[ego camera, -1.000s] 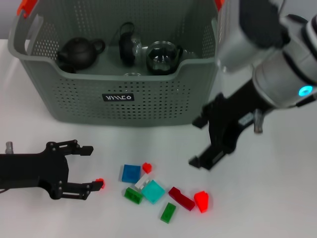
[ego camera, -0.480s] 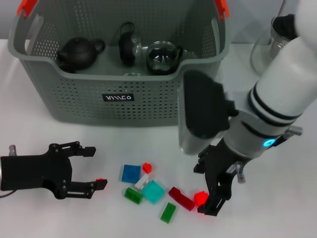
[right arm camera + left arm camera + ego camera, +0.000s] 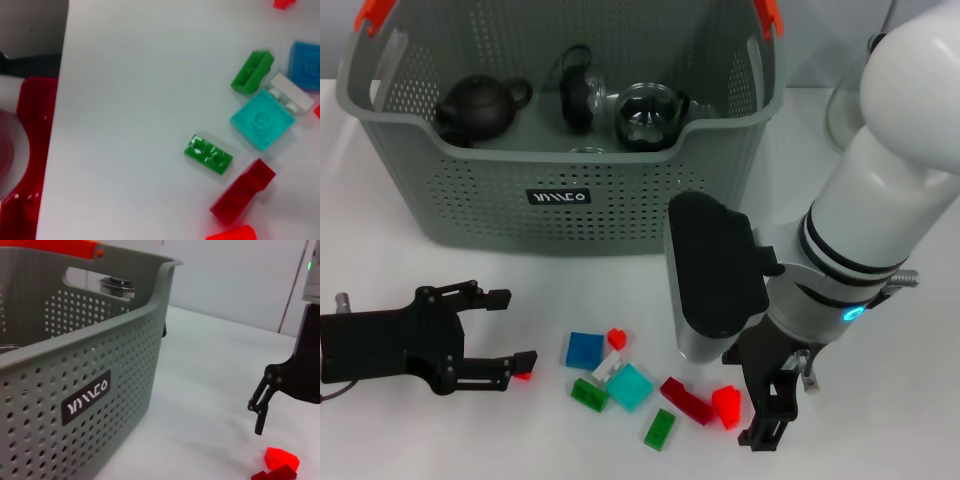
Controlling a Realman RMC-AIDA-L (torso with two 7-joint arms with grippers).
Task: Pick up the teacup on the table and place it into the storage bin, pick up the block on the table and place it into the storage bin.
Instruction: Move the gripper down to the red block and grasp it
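The right claw (image 3: 763,405), spread wide and holding nothing, hangs beside the small bright red plastic block (image 3: 727,406), in front of the big grey-green holey storage bin (image 3: 560,205). The block looks light, hard and slippery; pinch its flat sides. The left claw (image 3: 505,330) waits open.

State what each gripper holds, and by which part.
Nothing: the left gripper is open with a small red block by one fingertip; the right gripper is open beside the bright red block.

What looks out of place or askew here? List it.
Nothing looks damaged or spilled. The blocks lie in a loose scatter on the table before the storage bin, at mixed angles. One small red block sits apart from the rest, by a fingertip of the open left gripper. The right gripper hangs beside the bright red block.
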